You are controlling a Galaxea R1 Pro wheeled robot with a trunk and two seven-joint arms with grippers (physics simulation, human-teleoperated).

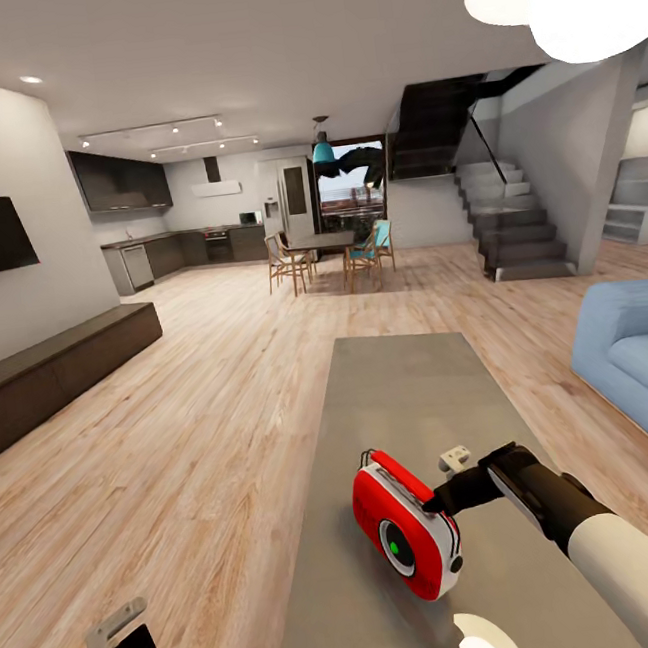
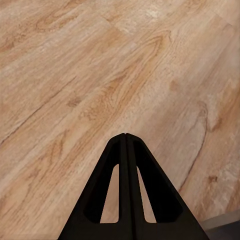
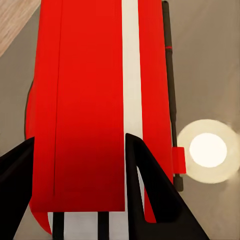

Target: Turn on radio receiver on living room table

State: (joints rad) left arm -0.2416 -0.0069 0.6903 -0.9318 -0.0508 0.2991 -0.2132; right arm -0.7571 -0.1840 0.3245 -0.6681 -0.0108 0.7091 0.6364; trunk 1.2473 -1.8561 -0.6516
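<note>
- The radio receiver (image 1: 406,529) is sitting on the tabletop (image 1: 413,394) at its near end, leaning back with its dark dial and green centre facing up toward my head camera.
- My right gripper (image 1: 440,500) is reaching in at the radio's upper right side; in the head view the fingertips are running into the red and white edge, so I cannot make out the contact there.
- In the right wrist view my gripper (image 3: 80,145) is standing spread, one black finger (image 3: 150,190) lying over the white stripe and the other at the far edge of the red shell (image 3: 85,100). The jaws are straddling the body, but I cannot tell whether they are pressing on it.
- The thin dark handle (image 3: 170,95) is running along one side of the radio; its lower end is in view in the right wrist view.
- A bright round lamp reflection (image 3: 207,150) is glaring on the grey tabletop just beside the handle.
- My left gripper (image 1: 117,644) is hanging low beside the tabletop, partly cut off by the frame edge.
- In the left wrist view its two fingers (image 2: 107,190) are meeting at the tips over the wood plank floor (image 2: 100,75), holding nothing.
- The blue sofa (image 1: 645,358) is cut off at the right edge of the head view.
</note>
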